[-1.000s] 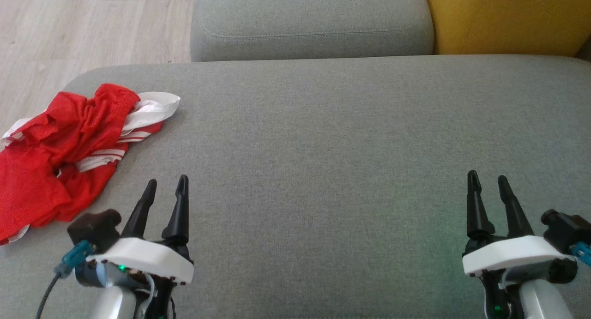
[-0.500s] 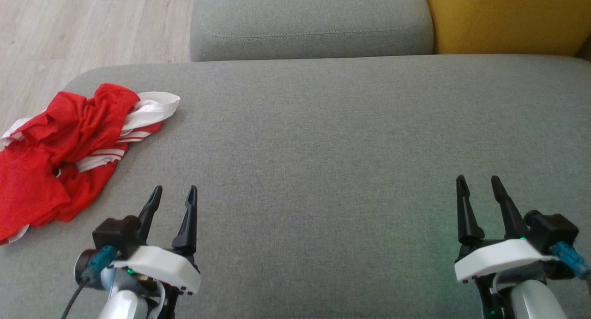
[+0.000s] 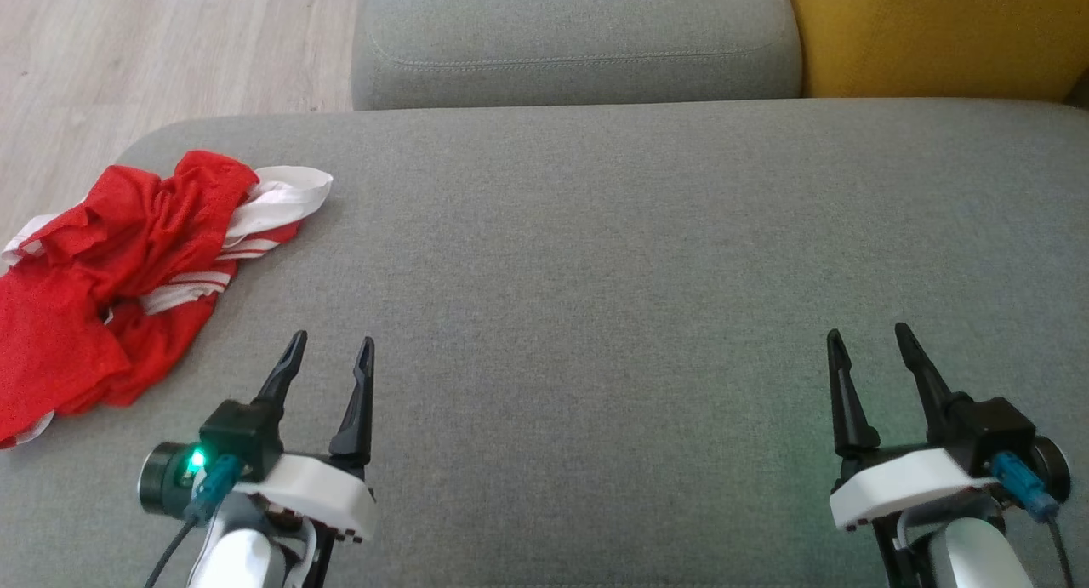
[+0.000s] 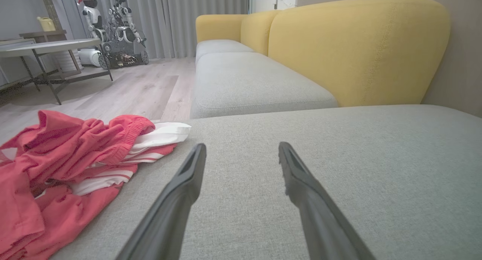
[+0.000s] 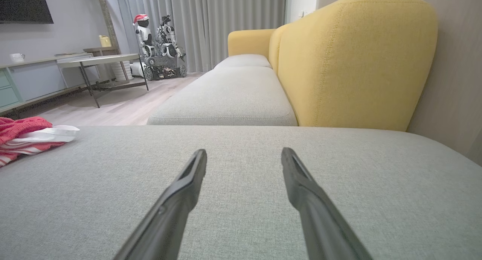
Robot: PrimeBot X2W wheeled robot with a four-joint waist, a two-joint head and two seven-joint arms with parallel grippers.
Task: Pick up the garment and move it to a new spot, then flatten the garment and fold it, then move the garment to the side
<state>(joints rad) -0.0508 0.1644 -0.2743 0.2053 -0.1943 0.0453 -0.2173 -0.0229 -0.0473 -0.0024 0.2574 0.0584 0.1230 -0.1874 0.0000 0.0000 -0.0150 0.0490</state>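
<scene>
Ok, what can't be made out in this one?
- Garment, head view: its left part is cut off by the picture's left edge.
- Its type and full shape: it is crumpled, and its own folds hide the rest in the head and left wrist views.
- Right wrist view: it is mostly cut off at the left edge.
- Pale item on the far cabinet: too small to identify.
</scene>
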